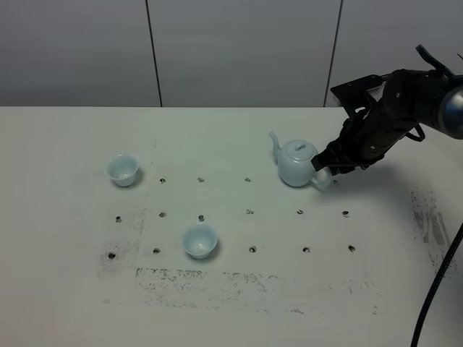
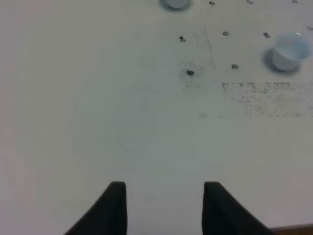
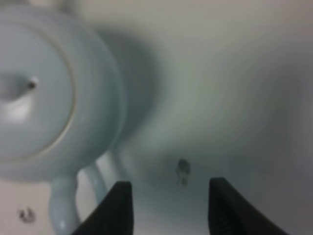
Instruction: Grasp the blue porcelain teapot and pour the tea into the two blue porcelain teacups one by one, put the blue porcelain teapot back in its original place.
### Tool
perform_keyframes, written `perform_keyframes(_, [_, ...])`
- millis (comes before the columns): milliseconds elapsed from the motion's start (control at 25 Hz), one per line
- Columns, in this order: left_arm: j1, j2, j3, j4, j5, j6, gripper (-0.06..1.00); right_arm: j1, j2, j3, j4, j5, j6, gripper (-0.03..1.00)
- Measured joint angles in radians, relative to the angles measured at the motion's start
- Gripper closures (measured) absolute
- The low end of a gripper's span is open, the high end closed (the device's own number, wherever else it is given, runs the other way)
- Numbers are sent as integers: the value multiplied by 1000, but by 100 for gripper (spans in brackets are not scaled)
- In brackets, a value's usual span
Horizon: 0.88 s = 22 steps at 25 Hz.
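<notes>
The teapot [image 1: 295, 166] and both teacups [image 1: 123, 169] [image 1: 200, 240] gleam with smooth glossy glaze, while the table [image 1: 65, 289] looks matt white, scuffed with dark patches.

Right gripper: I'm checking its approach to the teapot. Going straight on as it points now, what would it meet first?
Probably bare table by a dark hole, between its open fingers. The handle of the teapot lies just outside one finger; depth is blurry.
</notes>
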Motion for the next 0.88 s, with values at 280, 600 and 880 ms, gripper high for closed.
perform_keyframes(280, [0, 0, 0, 0, 0, 0, 52, 7, -84, -2, -100, 113, 68, 59])
perform_keyframes(600, [0, 0, 0, 0, 0, 0, 52, 96, -181, -9, -159, 197, 24, 58])
perform_keyframes(880, [0, 0, 0, 0, 0, 0, 52, 95, -138, -9, -91, 135, -107, 51])
